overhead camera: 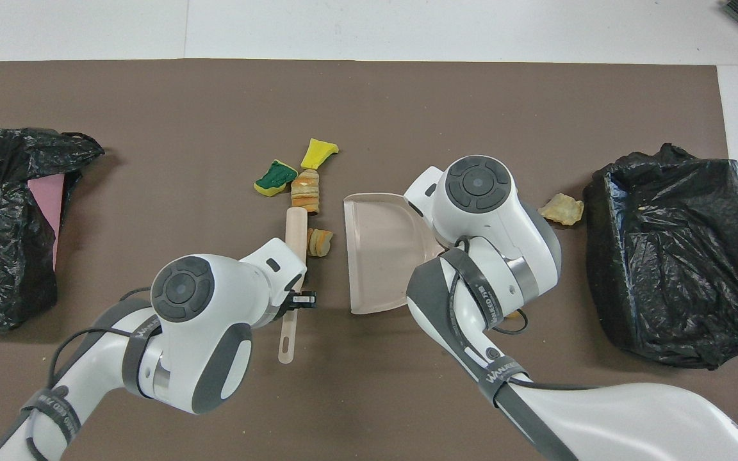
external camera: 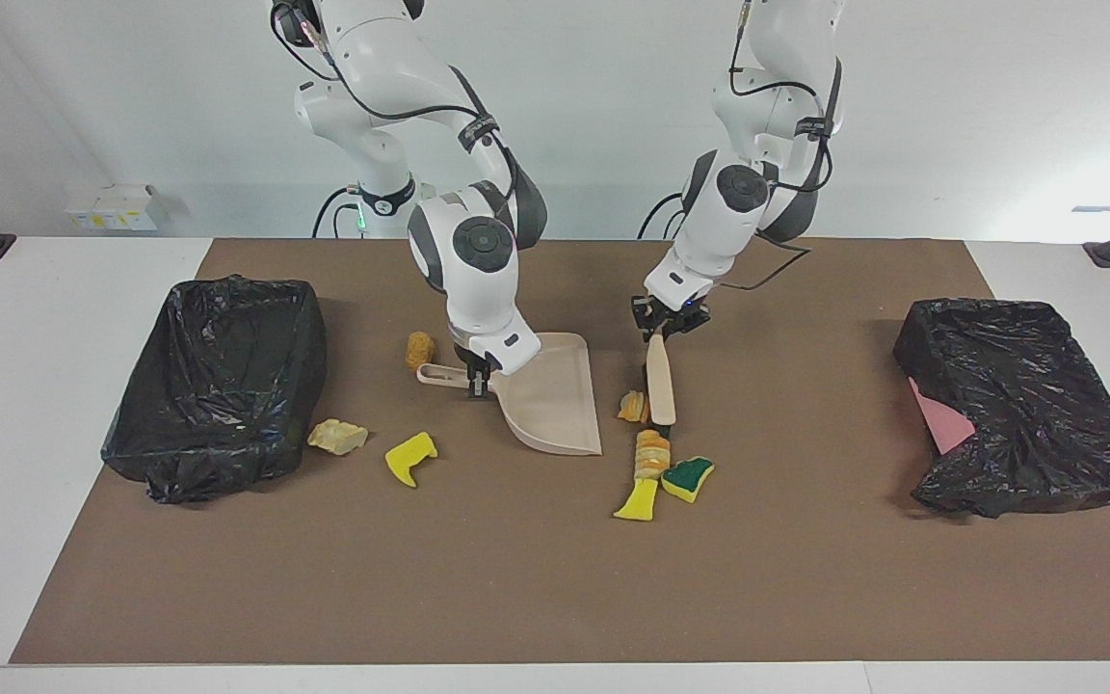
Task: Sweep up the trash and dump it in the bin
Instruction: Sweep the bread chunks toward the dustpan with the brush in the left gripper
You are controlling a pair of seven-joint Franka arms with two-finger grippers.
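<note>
Right hand (external camera: 478,378) clamped on the thin handle of a smooth beige plastic dustpan (external camera: 552,405), flat scoop on the brown table (external camera: 806,578). Left hand (external camera: 659,328) closed on a rounded beige brush (external camera: 660,381). Under the brush tip, clustered trash (external camera: 652,455): ridged bread lumps, spongy green-and-yellow bit, yellow foam. Crinkled black-lined bin (external camera: 218,386) beside the right hand, another (external camera: 1017,405) toward the left arm's end.

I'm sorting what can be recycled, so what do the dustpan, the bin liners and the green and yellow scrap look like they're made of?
The dustpan looks like smooth beige moulded plastic, going by its even matte sheen and thin rim. The bin liners are likely thin black plastic film: crinkled and glossy. The green-and-yellow scrap seems a kitchen sponge: yellow foam under a darker green layer, probably a scouring pad.
</note>
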